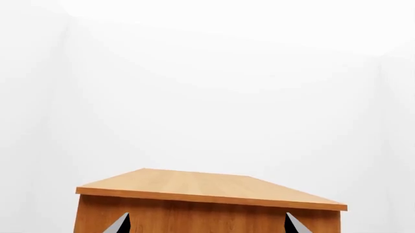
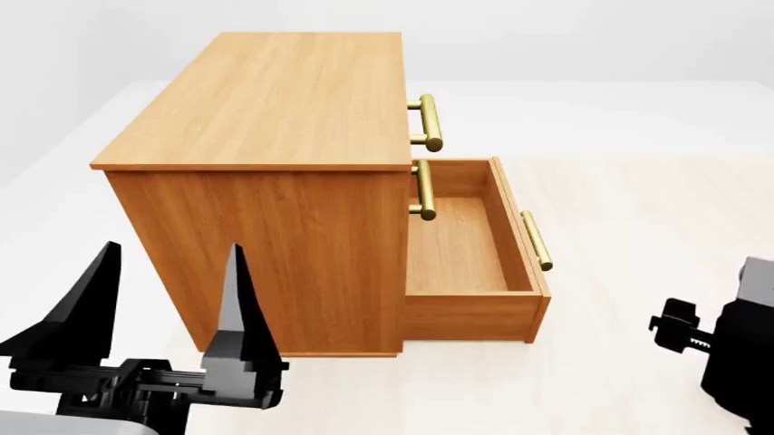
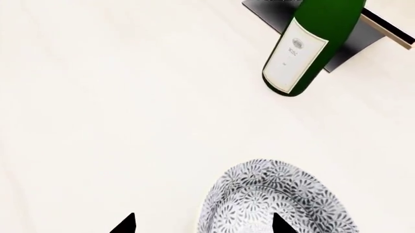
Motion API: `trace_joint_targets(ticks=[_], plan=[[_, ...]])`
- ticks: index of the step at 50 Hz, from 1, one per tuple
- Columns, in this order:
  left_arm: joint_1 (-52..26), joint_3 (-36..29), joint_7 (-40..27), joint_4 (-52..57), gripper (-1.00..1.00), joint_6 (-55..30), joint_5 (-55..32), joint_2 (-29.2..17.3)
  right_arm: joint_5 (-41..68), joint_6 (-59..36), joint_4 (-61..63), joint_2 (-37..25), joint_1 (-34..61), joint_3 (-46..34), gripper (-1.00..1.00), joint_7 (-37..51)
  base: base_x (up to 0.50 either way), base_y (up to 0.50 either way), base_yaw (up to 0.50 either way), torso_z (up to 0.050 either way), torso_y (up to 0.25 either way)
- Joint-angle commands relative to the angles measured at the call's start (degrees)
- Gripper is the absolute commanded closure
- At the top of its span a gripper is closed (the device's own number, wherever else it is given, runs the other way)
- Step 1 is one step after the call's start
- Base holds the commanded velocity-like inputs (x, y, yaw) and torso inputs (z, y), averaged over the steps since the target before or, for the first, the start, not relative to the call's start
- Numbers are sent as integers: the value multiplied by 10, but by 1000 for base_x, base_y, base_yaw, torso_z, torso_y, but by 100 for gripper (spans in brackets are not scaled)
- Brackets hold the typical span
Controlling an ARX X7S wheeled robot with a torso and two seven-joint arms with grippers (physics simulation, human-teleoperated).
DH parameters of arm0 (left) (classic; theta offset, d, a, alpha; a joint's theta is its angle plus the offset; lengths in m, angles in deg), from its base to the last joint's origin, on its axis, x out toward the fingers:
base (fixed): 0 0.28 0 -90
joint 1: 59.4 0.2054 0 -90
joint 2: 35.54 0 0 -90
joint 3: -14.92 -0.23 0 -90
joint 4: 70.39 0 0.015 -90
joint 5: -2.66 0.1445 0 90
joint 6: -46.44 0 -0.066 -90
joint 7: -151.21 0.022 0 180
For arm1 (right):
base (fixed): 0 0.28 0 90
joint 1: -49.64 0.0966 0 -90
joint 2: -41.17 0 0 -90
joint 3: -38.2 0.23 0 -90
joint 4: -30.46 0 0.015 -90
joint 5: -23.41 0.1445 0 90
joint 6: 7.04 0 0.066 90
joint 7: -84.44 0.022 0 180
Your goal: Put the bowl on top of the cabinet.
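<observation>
The bowl (image 3: 275, 194), white with a dense dark leaf pattern, sits on the pale floor in the right wrist view, cut off by the frame edge. My right gripper (image 3: 204, 225) hangs open over it, one fingertip over the bowl's inside and the other over bare floor beside it. The bowl does not show in the head view. The cabinet (image 2: 272, 100) is an orange-brown chest with a flat bare top and brass handles. My left gripper (image 2: 163, 299) stands open in front of its side wall, holding nothing. The left wrist view shows the cabinet (image 1: 201, 187) top edge-on between the open gripper's (image 1: 209, 228) tips.
The cabinet's bottom drawer (image 2: 466, 245) is pulled out towards the right and shows nothing inside. A green wine bottle (image 3: 311, 43) with a white label stands in front of a black base (image 3: 353, 41) beyond the bowl. My right arm (image 2: 738, 353) shows at the head view's right edge.
</observation>
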Motion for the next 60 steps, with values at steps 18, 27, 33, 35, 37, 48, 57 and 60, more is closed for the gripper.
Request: trace_joint_targets(ticks=[18,27,33,35,37,48,57,60], plan=[[-2,-5,-7,1,-100,0,-1,-5,-36,27,-26,4,-5,-56,-100,3,0,0,0,0,0],[-2,-6,-8,0,-100,1,-1,-7,-33,24,-34,5,2,-66,-100,-6,0,0,0,0,0],[-3,-8,-8,-3,-100,3,-1,-7,-30,24,-39,7,0,-68,-100,-12,0,0,0,0,0],[-3,-8,-9,-3,-100,3,-2,-8,-32,26,-42,7,0,-70,-100,-13,0,0,0,0,0],[-3,-8,-9,-3,-100,3,-2,-8,-32,26,-45,8,-1,-70,-100,-12,0,0,0,0,0],[-2,-10,-10,-6,-100,8,-2,-10,-38,30,-53,11,-1,-75,-100,-6,0,0,0,0,0],[-2,-11,-11,-8,-100,11,-1,-11,-46,39,-66,13,-6,-66,-100,9,0,0,0,0,0],[-3,-11,-12,-8,-100,10,-1,-11,-46,38,-65,14,-5,-65,-100,13,0,0,0,0,0]])
